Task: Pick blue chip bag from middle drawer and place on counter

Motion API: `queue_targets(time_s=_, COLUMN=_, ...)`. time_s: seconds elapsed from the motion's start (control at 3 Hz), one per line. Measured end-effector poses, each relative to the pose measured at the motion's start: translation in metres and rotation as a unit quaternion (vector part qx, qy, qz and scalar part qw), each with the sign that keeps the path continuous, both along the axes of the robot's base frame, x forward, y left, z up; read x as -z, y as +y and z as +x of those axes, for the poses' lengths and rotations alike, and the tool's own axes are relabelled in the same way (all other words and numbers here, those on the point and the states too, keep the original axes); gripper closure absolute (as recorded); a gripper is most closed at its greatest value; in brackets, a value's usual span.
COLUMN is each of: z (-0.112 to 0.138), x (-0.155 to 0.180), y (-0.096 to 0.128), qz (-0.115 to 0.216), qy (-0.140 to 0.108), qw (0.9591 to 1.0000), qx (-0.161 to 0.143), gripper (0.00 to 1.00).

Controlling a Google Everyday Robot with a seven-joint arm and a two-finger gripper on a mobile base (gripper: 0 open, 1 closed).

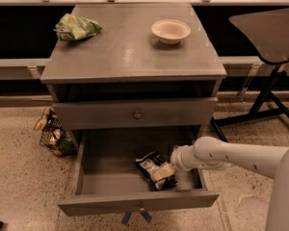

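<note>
My claw [164, 172] hangs low inside the pulled-out wide grey middle drawer [135, 202]. The small dark blue foil chip bag [147, 163] lies directly beneath it and just beyond its tip. I cannot tell whether the claw is clenched or released. The bag looks light, crinkly, slippery and crushable, so I'd pinch a puffed edge gently. The flat matte grey counter [130, 52] is well above.

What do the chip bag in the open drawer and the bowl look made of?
The blue chip bag looks like thin foil or plastic film, glossy and crinkled. The bowl is smooth off-white, likely ceramic or plastic; cannot tell which. The gripper is in the open drawer, at the bag.
</note>
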State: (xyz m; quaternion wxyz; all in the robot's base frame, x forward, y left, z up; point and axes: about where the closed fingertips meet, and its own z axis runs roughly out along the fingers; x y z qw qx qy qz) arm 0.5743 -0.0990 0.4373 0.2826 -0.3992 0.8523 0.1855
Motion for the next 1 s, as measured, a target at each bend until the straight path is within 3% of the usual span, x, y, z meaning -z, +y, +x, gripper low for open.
queue_targets(time_s=0.33, z=-0.005, x=0.017, y=0.010, qz=-0.008, qy=0.022, qw=0.9997, qx=-0.003, gripper=0.00)
queue_targets(time_s=0.67, z=-0.012, x=0.034, y=0.010, qz=-0.016, qy=0.045, qw=0.9989, qx=0.003, gripper=0.16)
queue_targets(time_s=1.0, z=-0.017, x=0.045, y=0.014, qz=-0.017, qy=0.059, qw=0.9981, qx=-0.007, gripper=0.39)
